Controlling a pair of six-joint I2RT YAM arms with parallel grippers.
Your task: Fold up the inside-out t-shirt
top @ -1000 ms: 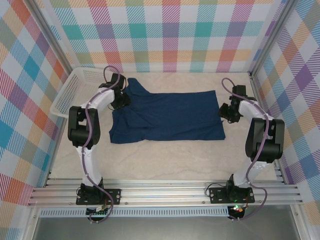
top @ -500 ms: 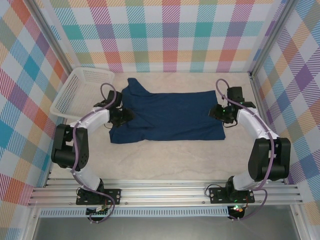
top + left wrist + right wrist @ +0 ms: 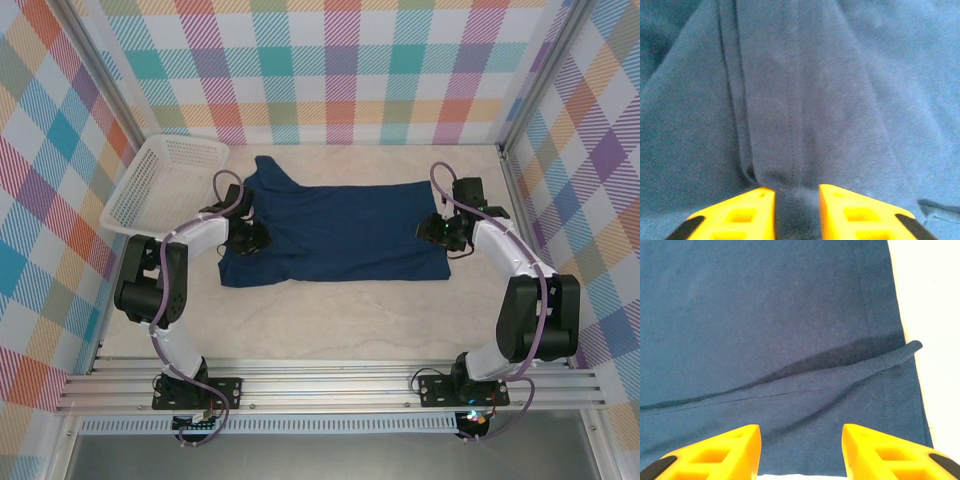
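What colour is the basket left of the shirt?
White lattice plastic basket; clearest in the top external view.

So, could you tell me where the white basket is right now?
In the top view, the white basket sits in the far-left corner, just left of the navy t-shirt.

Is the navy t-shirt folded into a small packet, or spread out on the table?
Spread out: the t-shirt lies flat in a wide rectangle, one sleeve sticking out.
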